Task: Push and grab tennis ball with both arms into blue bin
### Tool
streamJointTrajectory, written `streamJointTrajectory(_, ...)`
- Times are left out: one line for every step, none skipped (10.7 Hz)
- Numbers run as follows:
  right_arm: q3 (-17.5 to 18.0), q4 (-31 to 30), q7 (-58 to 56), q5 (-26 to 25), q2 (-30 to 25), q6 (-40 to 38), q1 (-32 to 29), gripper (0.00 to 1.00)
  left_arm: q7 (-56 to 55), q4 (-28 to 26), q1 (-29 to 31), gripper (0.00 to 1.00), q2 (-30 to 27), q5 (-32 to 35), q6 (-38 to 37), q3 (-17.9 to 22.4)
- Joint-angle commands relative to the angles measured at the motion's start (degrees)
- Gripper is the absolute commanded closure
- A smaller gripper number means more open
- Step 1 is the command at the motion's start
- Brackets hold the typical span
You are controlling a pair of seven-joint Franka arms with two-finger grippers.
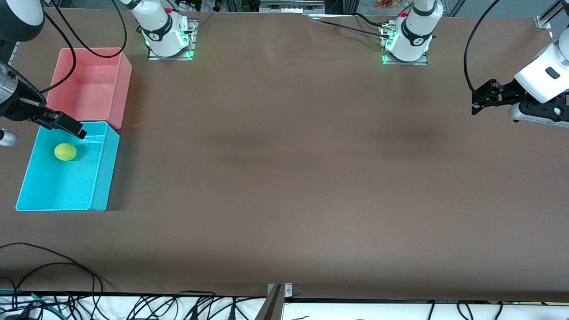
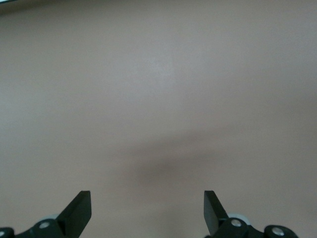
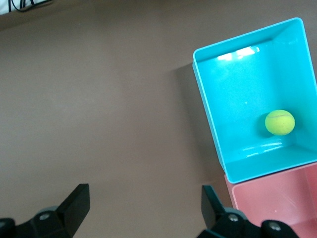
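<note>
Tennis ball resting inside blue bin. Right end effector, fingers apart, over bare counter beside the bins; left end effector, fingers apart, over bare counter.

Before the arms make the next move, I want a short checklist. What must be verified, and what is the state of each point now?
1. tennis ball lies in the blue bin: ok.
2. Ball is free of both grippers: ok.
3. right gripper open, above the table next to the bins: ok.
4. left gripper open, holding nothing, over the table at its own end: ok.
5. Ball at rest: cannot tell.
</note>
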Motion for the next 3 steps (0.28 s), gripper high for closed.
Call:
streamJointTrajectory(1.05,0.30,-1.18,-1.62,-0.98,-2.54,-0.97,0.00,-0.71,1.30,-0.04,0.00,0.18,-0.93,-1.18,0.07)
streamJointTrajectory(1.14,0.30,-1.26,-1.71,-1.07,-2.89,-0.88,0.00,-0.80,1.30,-0.04,0.00,0.27,-1.02,-1.18,0.07)
streamJointTrajectory(1.14,0.39,-1.44,-1.62,-1.07,-2.90,-0.44,0.00,-0.80,1.30,-0.22,0.00,0.36,-0.94,-1.01,-0.28)
